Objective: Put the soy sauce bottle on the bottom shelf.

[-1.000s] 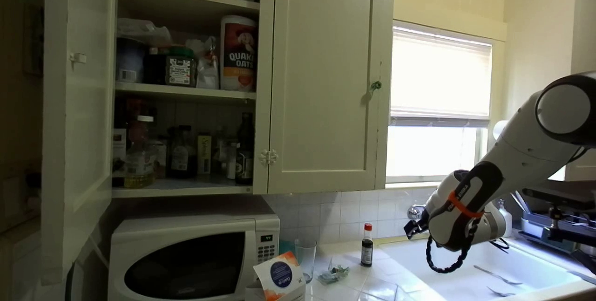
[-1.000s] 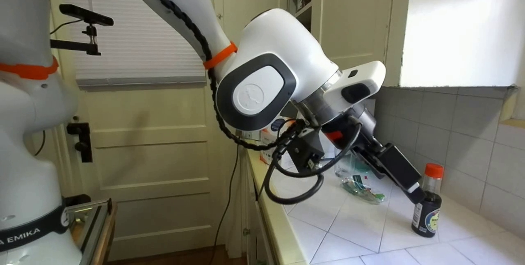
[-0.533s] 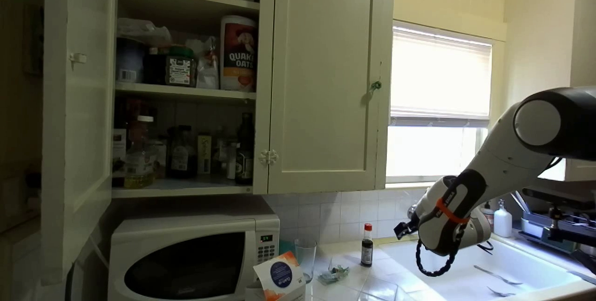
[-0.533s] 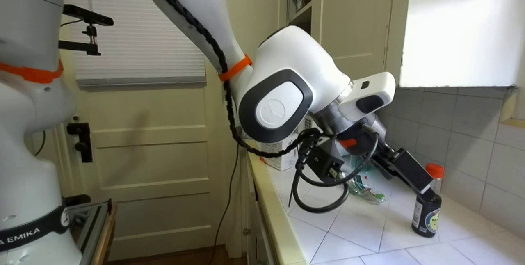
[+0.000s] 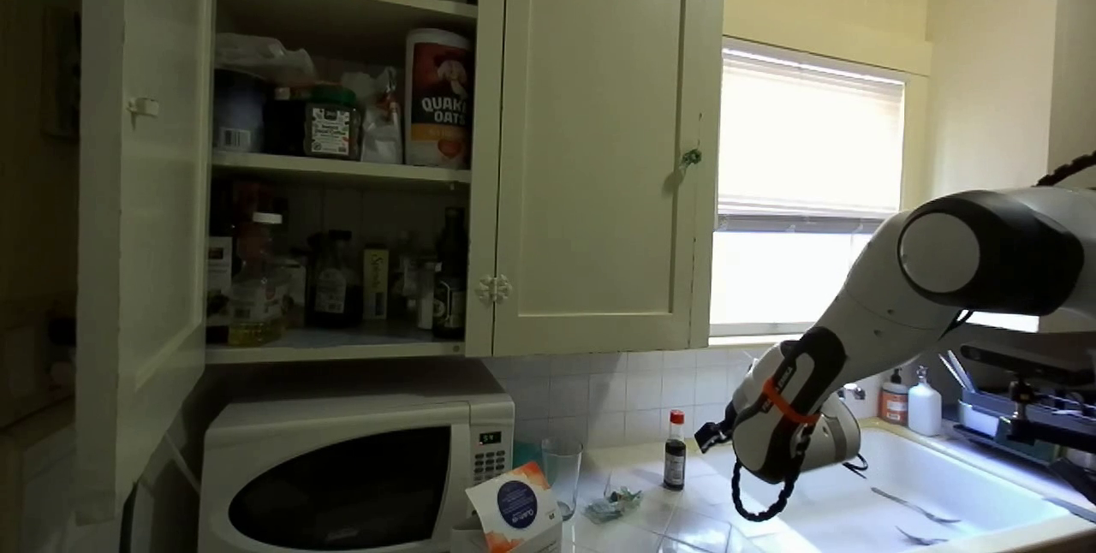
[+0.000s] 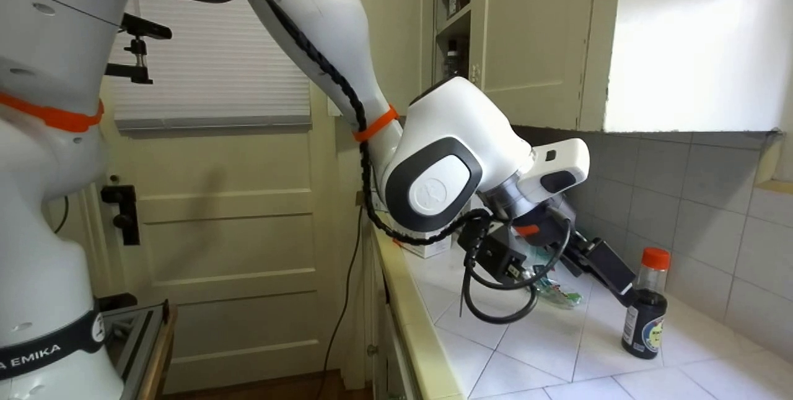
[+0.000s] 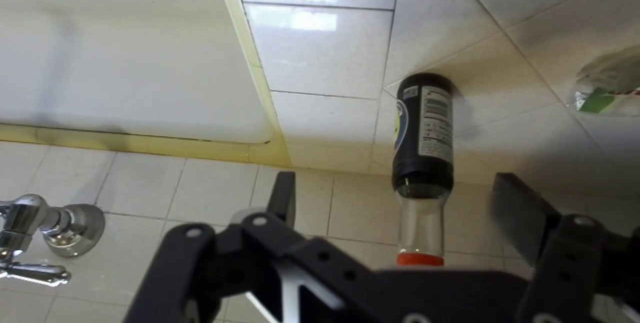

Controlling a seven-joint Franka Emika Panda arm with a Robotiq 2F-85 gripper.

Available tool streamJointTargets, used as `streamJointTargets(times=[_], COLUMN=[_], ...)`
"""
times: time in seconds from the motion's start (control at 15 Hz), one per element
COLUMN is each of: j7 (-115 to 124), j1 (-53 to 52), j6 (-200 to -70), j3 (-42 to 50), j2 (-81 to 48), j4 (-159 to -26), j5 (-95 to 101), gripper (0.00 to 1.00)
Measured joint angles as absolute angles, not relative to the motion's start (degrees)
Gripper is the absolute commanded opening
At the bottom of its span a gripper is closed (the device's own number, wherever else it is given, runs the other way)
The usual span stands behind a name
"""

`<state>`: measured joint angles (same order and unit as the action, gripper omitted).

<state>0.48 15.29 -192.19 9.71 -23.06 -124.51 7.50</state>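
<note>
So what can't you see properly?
Wrist view: part of the red cap, behind the gripper.
Wrist view: the rest of the packet, past the right edge.
In an exterior view: the back of the bottom shelf, dark behind bottles.
In an exterior view: writing on the soy sauce bottle, too small.

In an exterior view the soy sauce bottle (image 5: 675, 457) stands on the surface (image 5: 698, 529); left of it are a glass (image 5: 565, 469) and the microwave (image 5: 355, 480), right the sink (image 5: 967, 478), upper left the bottom shelf (image 5: 334, 353).
</note>
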Motion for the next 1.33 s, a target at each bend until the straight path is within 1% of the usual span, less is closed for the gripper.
streamJointTargets(times=[0.67,1.2,1.33], j7=[0.38,-0.70,-0.70], j1=[4.31,4.02,4.41], j6=[-201.42,-201.43,-201.38], j3=[17.79,17.69,17.16], j2=[-34.95,-38.75,-39.44], j4=[-115.95,-109.73,-108.22], j5=[4.41,-0.29,-0.46], gripper=[1.00,1.00,0.98])
